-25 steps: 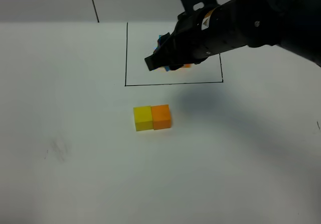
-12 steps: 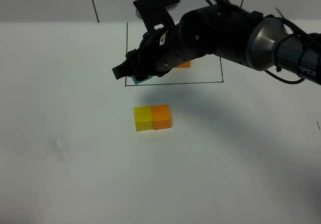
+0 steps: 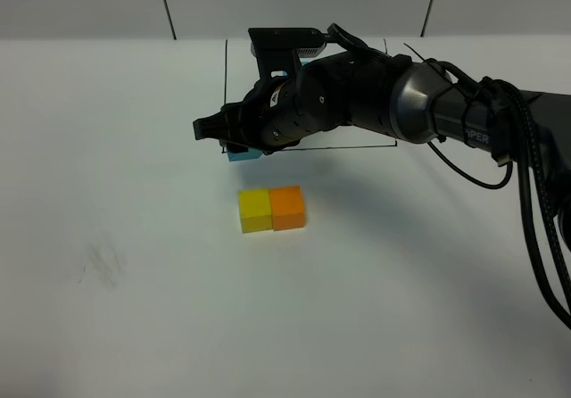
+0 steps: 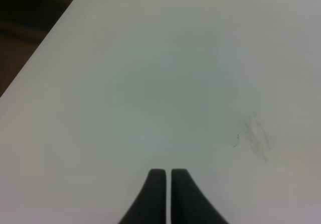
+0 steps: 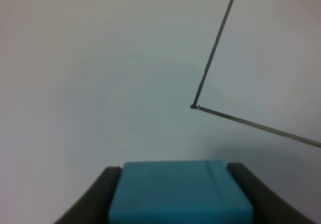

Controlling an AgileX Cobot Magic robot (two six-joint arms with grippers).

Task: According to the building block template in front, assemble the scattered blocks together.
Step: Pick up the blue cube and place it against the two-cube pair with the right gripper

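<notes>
Readable text: one item only. White capital letters "PER" [image 3: 478, 136] on the dark casing of the right arm [image 3: 419, 112], high view. They run along the link and look like the tail of a longer word, the rest turned out of sight round the casing. Small pale sticker [image 3: 272, 100] on the same arm's wrist housing: print too small to read. Left wrist view: nothing legible. Right wrist view: nothing legible. No numbers or brand marks made out on the counter [image 3: 134, 193].
</notes>
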